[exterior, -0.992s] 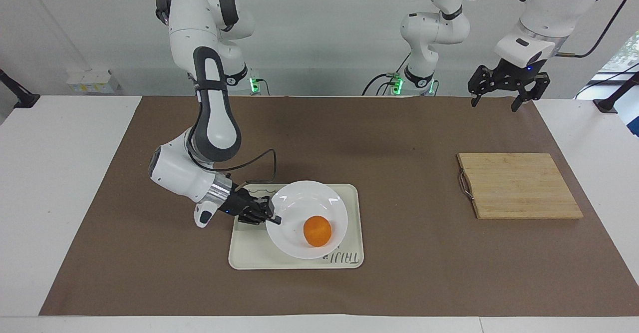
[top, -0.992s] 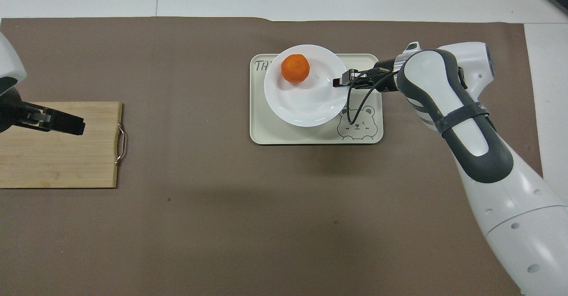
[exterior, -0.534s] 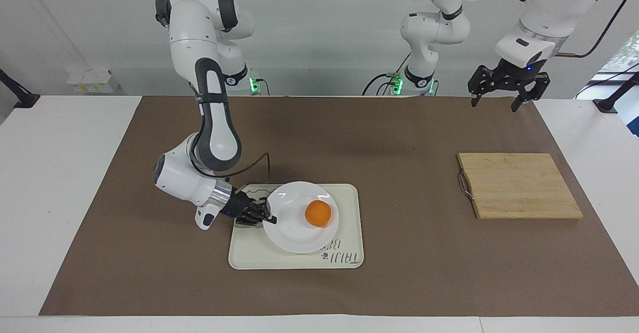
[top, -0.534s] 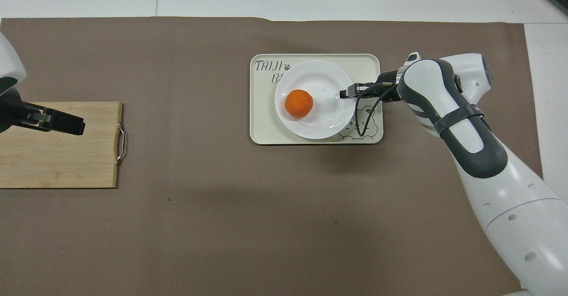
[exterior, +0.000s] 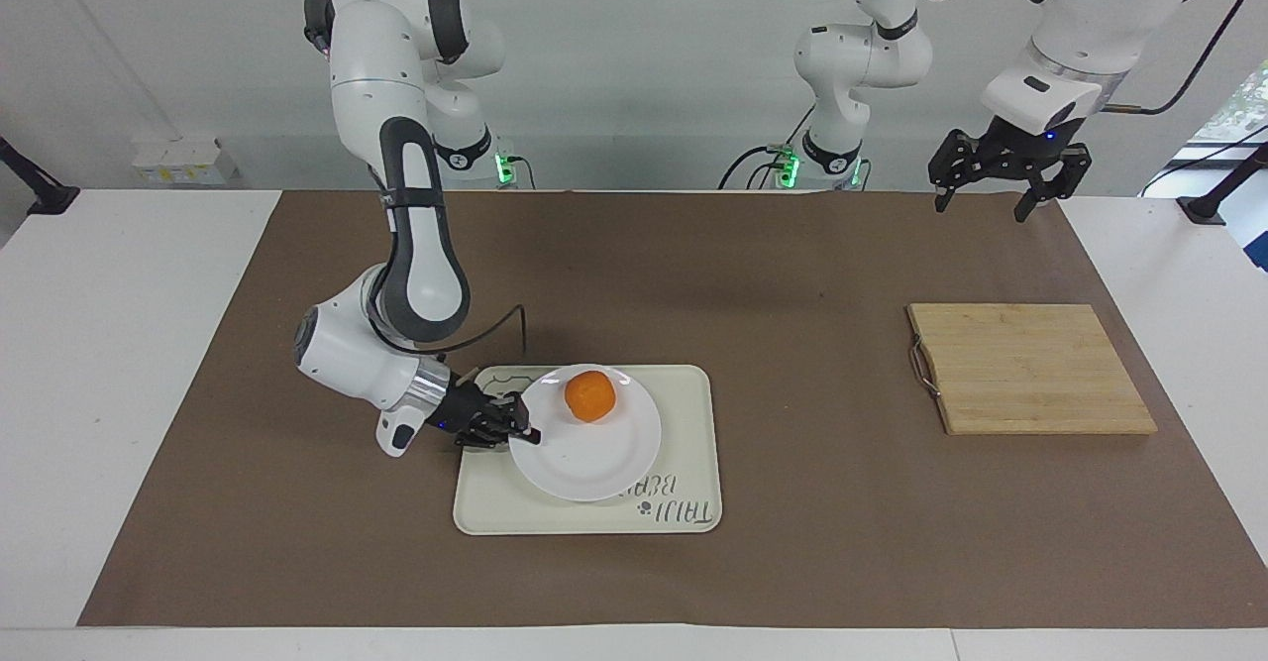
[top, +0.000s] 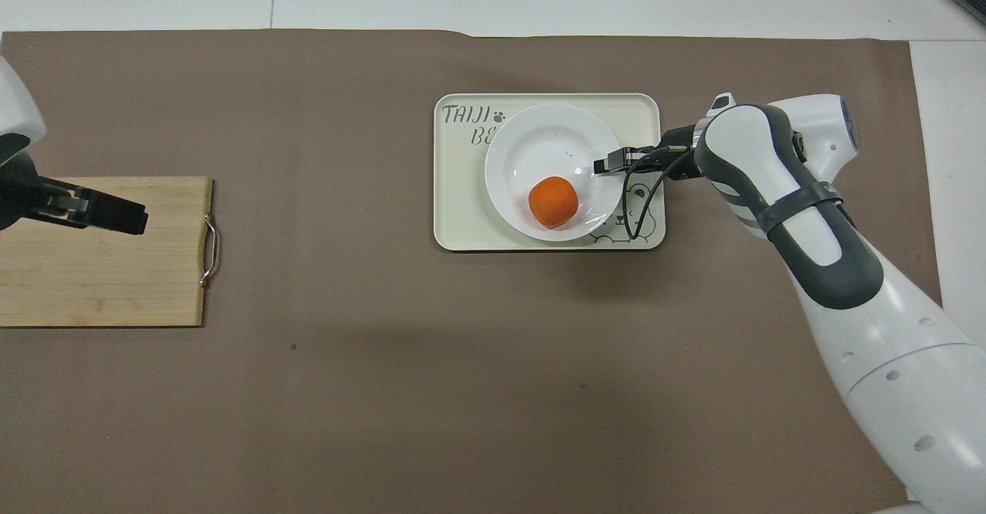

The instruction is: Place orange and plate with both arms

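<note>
I see glossy round plate [exterior: 584, 443] on cream tray [exterior: 684, 423], dimpled orange [exterior: 590, 395] inside; right pincer [exterior: 523, 427] releasing its rim, left pincer [exterior: 996, 187] spread, waiting above desk [exterior: 773, 275].

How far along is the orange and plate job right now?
Done: the orange sits on the plate, and the plate is on the tray. In hand: the right gripper is letting go of the plate's rim. Left: letting go and pulling back. The left gripper waits, jaws open, above the cutting board.
</note>
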Action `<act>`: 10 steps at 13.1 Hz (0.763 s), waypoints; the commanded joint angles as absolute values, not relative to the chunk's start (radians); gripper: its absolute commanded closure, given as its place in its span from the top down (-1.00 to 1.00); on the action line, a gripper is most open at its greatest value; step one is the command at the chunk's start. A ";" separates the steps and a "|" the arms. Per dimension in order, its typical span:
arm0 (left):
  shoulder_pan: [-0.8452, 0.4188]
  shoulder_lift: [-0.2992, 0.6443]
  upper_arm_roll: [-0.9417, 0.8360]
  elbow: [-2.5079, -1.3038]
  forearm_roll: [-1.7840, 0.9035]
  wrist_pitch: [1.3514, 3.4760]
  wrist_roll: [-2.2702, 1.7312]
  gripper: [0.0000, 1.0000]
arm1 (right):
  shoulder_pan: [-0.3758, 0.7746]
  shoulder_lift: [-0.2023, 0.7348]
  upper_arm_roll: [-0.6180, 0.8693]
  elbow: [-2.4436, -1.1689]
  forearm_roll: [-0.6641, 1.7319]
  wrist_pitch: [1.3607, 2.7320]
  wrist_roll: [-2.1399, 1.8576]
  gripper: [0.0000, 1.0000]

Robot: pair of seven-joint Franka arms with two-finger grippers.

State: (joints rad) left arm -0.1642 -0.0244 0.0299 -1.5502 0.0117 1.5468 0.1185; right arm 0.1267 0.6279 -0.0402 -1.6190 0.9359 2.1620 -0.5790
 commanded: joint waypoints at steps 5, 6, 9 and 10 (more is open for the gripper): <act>-0.155 -0.035 0.025 -1.557 0.028 1.549 0.117 1.00 | 0.140 0.520 -0.037 -1.623 0.570 2.178 -0.260 1.00; -0.155 -0.034 0.025 -1.557 0.028 1.549 0.117 1.00 | 0.140 0.496 -0.037 -1.623 0.505 2.177 -0.217 1.00; -0.155 -0.034 0.023 -1.557 0.028 1.549 0.117 1.00 | 0.129 0.405 -0.040 -1.623 0.277 2.152 -0.091 1.00; -0.155 -0.035 0.025 -1.557 0.029 1.549 0.115 1.00 | 0.123 0.378 -0.040 -1.623 0.208 2.110 -0.065 1.00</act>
